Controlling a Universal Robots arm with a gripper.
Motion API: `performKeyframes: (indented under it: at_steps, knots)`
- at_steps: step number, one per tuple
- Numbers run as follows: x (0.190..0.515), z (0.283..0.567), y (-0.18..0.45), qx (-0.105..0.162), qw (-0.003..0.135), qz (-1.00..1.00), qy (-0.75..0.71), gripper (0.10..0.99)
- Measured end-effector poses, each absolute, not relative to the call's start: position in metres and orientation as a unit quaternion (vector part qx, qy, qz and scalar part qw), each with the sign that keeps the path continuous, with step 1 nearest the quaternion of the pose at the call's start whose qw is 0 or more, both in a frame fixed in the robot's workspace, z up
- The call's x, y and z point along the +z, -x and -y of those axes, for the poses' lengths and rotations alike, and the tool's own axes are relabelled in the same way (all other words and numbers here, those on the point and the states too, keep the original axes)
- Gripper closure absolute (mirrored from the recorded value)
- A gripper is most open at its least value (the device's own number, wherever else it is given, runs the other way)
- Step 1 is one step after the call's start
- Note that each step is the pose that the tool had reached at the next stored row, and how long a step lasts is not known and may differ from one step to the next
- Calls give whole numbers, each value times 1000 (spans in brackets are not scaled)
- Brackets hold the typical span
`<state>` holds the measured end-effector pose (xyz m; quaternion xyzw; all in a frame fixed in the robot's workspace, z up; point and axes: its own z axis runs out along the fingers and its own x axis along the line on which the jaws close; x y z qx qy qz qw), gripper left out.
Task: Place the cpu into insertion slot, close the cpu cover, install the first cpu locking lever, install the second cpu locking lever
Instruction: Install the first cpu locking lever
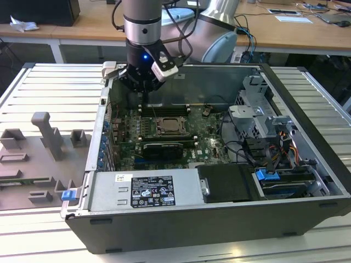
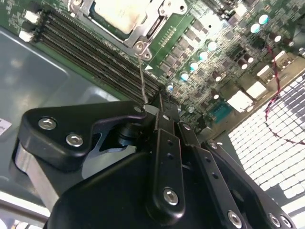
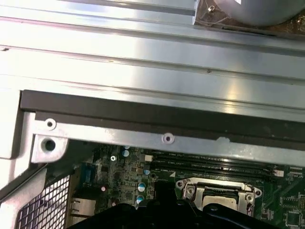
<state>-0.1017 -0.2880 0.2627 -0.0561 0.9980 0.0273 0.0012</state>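
Closed end effector (image 2: pixel 162 107) sits at the tip of a raised locking lever (image 2: pixel 141 76), hold uncertain; cpu (image 2: pixel 121 14) lies under lowered cpu cover (image 2: pixel 139 45), so latching seems left

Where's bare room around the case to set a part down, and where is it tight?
Bare slatted table on the exterior view's left, bordered by the grey fixture and the case wall; another strip in front of the case. Crowded: the motherboard around the cpu, below the gripper, and the cabled drive bay.
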Motion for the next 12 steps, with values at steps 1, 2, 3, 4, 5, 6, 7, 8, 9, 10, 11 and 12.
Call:
performKeyframes:
  at_steps: [1,2,3,4,5,6,7,8,9,10,11,12]
  knots:
    - [263,288,100,27,1,-998,56,980]
    - [263,288,98,27,1,-998,56,980]
    - [263,288,96,27,1,-998,56,980]
    - [263,288,94,27,1,-998,56,980]
    - [263,288,92,27,1,-998,56,980]
    - [262,288,91,27,1,-998,56,980]
    - [262,288,90,27,1,-998,56,980]
    - [262,288,89,27,1,-998,56,980]
    - [262,288,88,27,1,-998,56,980]
    - [262,288,86,27,1,-998,56,980]
    - [262,288,85,27,1,-998,56,980]
    - [262,288,83,27,1,-998,56,980]
